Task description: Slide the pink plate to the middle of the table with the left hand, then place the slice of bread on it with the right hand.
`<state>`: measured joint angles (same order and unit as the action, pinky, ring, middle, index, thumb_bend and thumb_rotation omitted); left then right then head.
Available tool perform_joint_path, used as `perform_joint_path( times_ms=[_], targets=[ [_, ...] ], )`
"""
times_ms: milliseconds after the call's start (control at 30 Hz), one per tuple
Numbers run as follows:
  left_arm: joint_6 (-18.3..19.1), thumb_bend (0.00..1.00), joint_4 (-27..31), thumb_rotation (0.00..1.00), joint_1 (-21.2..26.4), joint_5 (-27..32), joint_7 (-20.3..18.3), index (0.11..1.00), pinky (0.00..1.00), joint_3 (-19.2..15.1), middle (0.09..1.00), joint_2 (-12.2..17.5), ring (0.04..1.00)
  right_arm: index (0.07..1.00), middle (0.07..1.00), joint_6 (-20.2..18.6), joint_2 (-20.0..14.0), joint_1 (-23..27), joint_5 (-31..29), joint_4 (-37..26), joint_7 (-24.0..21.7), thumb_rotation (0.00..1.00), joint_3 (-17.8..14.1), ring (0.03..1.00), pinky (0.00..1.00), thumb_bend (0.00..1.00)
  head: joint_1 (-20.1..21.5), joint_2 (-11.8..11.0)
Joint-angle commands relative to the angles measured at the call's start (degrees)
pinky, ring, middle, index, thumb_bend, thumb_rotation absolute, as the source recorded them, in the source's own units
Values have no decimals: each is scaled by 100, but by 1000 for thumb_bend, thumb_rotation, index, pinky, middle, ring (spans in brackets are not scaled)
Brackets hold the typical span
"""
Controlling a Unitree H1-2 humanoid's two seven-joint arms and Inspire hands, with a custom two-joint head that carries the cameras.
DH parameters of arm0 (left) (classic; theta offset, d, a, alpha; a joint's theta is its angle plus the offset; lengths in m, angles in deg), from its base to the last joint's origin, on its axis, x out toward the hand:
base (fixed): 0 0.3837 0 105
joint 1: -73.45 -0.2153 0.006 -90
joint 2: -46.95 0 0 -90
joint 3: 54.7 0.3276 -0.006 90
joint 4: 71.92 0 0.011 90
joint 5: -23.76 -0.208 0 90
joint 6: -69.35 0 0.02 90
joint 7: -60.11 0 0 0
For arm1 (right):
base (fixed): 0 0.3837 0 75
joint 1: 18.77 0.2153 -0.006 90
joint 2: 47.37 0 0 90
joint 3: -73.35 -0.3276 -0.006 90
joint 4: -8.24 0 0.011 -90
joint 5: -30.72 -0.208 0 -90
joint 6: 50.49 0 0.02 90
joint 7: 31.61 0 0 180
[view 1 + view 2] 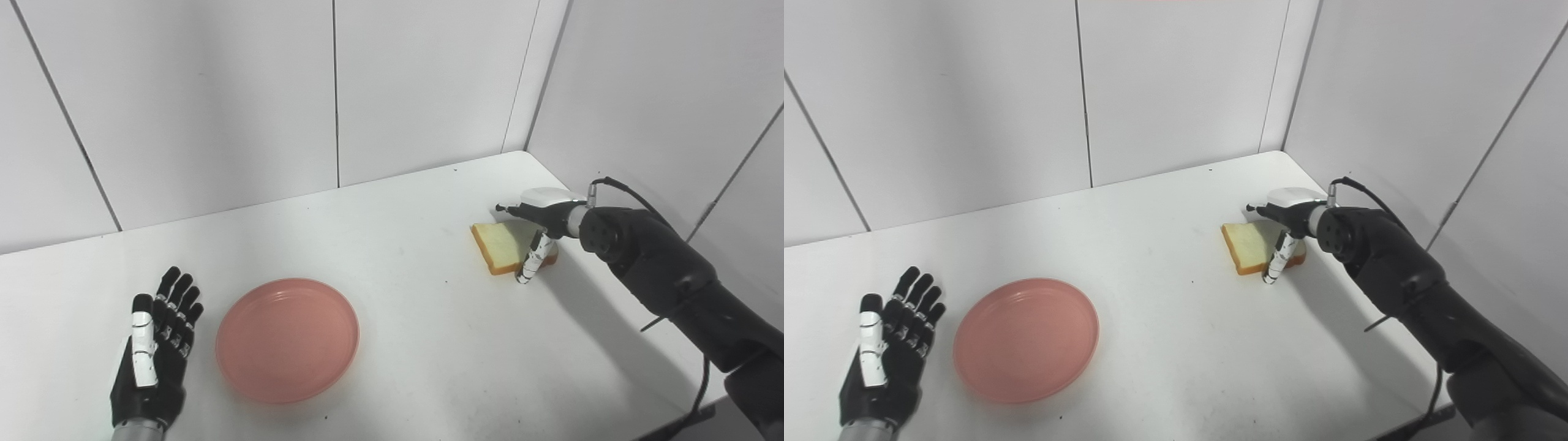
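In the left eye view, the pink plate [287, 340] lies near left on the white table [416, 343], just beside the left hand [153, 355], whose fingers are spread and empty. In the right eye view, the right hand [1283, 226] hangs over the bread slice [1251, 247] near the far right table edge, thumb down at the slice's near edge, though whether it grips is unclear; bare tabletop separates plate and bread.

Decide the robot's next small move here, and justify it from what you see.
Probably close the right robot hand on the slice of bread and lift: its fingers already straddle the slice, while the pink plate sits bare beside the open left robot hand.
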<state>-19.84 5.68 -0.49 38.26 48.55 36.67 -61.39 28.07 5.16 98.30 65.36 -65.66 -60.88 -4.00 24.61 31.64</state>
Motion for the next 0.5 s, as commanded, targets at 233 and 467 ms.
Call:
perform_joint_path(
  times_ms=[233, 467],
  targets=[
    [34, 697, 129, 982, 35, -35, 59, 933, 990, 22, 970, -48, 977, 571, 508, 639, -44, 50, 38, -23, 963, 2, -289, 532, 485, 551, 3, 15],
    [45, 696, 140, 978, 37, -37, 85, 931, 990, 29, 962, -76, 971, 535, 445, 560, -48, 114, 87, -76, 988, 0, -293, 466, 397, 516, -8, 16]
  ],
)
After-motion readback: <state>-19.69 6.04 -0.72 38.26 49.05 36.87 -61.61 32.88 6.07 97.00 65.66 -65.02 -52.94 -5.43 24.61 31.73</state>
